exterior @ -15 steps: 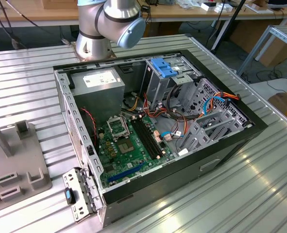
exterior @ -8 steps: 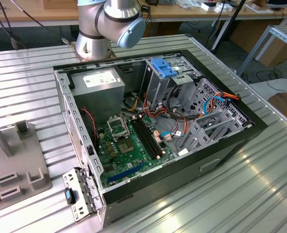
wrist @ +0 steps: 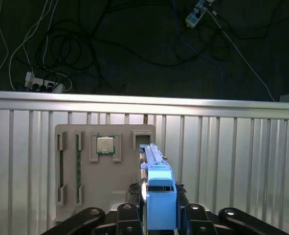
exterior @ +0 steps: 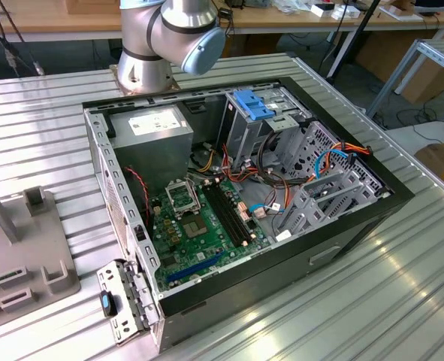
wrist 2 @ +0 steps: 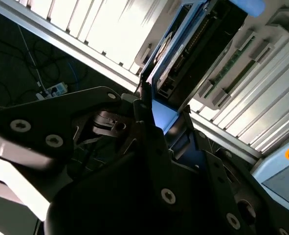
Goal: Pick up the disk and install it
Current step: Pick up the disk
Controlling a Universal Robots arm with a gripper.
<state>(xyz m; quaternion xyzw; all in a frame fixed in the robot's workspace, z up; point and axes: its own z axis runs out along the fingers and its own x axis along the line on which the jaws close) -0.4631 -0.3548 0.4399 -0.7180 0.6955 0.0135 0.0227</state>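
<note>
Open computer case (exterior: 334, 248) on ribbed worktop (exterior: 402, 301), grey parts tray (exterior: 56, 263) at the exterior view's left, chip (wrist: 104, 145) seated in it. Tool (wrist: 159, 216) clamped on the disk (wrist: 161, 188): edge-on, blue rail showing, just over that tray.

Blue-railed disk (wrist: 160, 196), edge-on

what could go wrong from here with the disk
1. The disk is held on edge in the gripper above the grey holder; a skewed insertion might jam it.
2. The holder sits close to the table edge, so a slip could send the disk to the floor.
3. Cables crowd the drive cage in the computer case and could snag the disk.
</note>
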